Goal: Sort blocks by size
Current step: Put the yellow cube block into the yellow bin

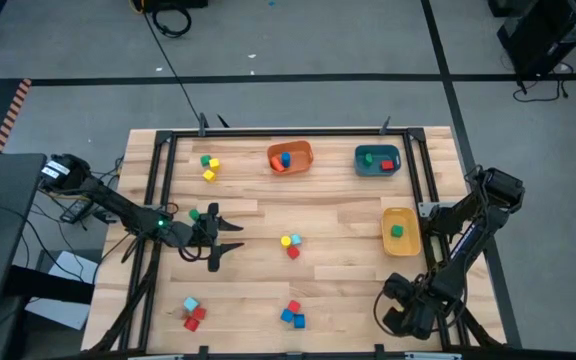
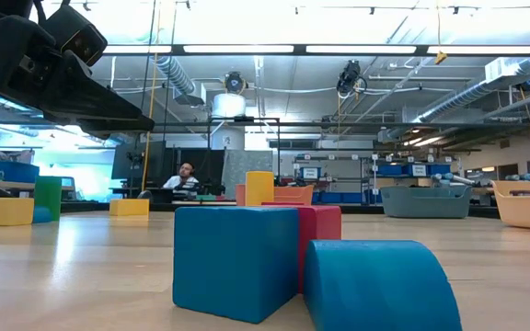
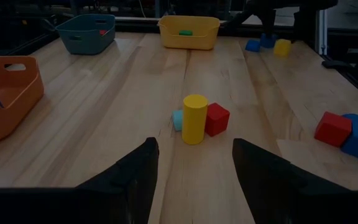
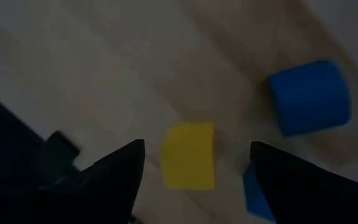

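Near the desk's [image 1: 338,300] left edge, the left gripper [image 1: 230,240] hovers low over the wood with its jaws apart and nothing between them, facing the middle. By the front-left corner lie a light blue block [image 1: 190,304] and a red pair [image 1: 194,317]. Toward the back-left corner sit a green block [image 1: 206,160] and two yellow ones [image 1: 211,169].

At the desk's centre, just ahead of the left gripper, a yellow cylinder [image 3: 194,118] stands upright, touching a small light blue cube [image 3: 178,119] and a red cube [image 3: 217,119]. Near the front edge is a red and blue cluster [image 1: 292,314].

Along the back edge, the orange bin [image 1: 290,157] holds red and blue pieces and the teal bin [image 1: 378,160] green and red. The yellow bin [image 1: 400,230], by the right edge, holds a green block.

The right gripper [image 4: 194,186] is at the front-right corner, jaws apart, above a yellow block [image 4: 189,154].
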